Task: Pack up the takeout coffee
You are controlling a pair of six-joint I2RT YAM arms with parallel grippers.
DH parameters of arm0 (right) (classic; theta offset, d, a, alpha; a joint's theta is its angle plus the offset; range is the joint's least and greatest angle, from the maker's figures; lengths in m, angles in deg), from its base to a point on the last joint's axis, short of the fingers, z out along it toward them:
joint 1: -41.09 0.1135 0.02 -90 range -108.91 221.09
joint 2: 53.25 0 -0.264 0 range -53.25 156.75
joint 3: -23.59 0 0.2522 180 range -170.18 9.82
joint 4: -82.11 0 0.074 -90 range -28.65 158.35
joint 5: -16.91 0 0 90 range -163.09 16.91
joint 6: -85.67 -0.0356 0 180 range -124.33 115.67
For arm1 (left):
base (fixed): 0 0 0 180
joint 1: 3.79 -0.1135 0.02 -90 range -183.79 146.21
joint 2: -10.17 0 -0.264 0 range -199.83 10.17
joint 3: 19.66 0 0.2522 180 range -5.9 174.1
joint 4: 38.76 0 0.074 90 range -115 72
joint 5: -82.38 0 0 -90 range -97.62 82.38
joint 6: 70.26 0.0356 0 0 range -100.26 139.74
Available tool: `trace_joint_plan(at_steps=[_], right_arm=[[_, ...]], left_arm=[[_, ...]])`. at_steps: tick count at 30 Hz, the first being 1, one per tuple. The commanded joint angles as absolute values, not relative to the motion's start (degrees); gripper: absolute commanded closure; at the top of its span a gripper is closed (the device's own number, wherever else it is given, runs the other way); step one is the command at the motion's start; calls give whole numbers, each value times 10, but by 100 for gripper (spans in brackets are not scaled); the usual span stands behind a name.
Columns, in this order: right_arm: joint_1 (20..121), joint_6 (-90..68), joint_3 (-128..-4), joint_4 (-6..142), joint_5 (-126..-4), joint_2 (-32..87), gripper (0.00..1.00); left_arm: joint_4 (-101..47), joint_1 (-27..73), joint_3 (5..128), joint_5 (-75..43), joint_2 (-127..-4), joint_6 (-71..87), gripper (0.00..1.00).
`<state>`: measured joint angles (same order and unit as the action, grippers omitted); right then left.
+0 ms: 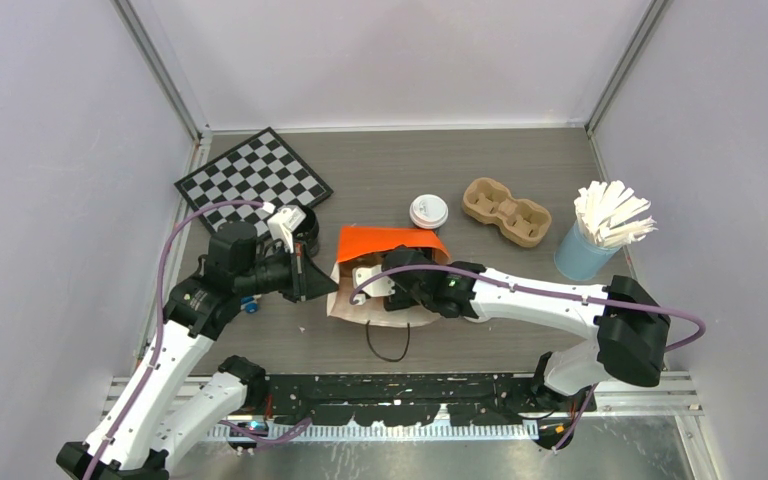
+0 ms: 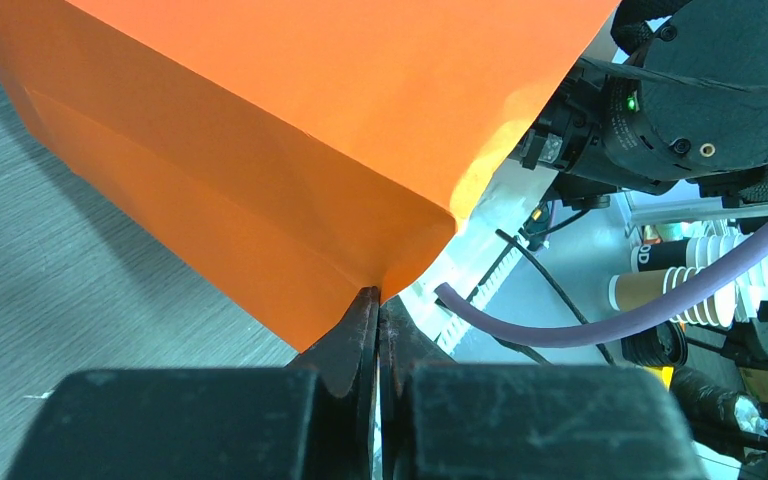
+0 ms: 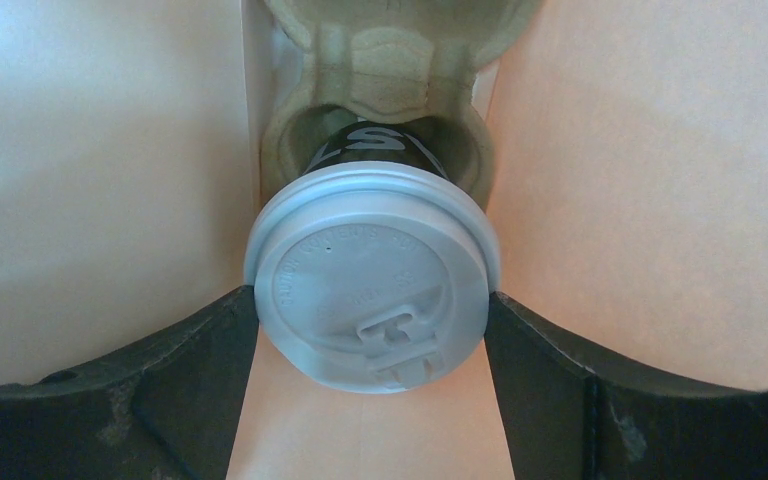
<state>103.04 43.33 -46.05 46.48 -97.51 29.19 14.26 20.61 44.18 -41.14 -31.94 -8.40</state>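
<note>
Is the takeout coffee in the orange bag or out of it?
In. The right wrist view shows the takeout coffee seated in a pulp carrier between the walls of the orange bag.

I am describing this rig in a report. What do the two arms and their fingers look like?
The left arm and right arm have white links and black rounded joint housings. A purple cable runs along each. The left fingers and right fingers are black, tapered and scuffed. A small green light glows on the right arm.
</note>
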Motion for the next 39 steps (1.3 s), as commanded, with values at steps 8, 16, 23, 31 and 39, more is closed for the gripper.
trace_joint_plan(at_steps=[8,16,23,31,39], right_arm=[[1026,444,-484,447,-957,262,13],[1031,430,-508,419,-934,252,11],[1038,417,-520,400,-913,248,11],[1038,410,-536,362,-905,251,8],[1038,406,-552,342,-892,234,10]], left_arm=[[128,206,442,-419,-314,-83,100],[126,206,438,-415,-314,-85,100],[123,206,436,-412,-315,-82,100],[122,206,434,-412,-315,-83,100],[121,206,436,-412,-318,-83,100]])
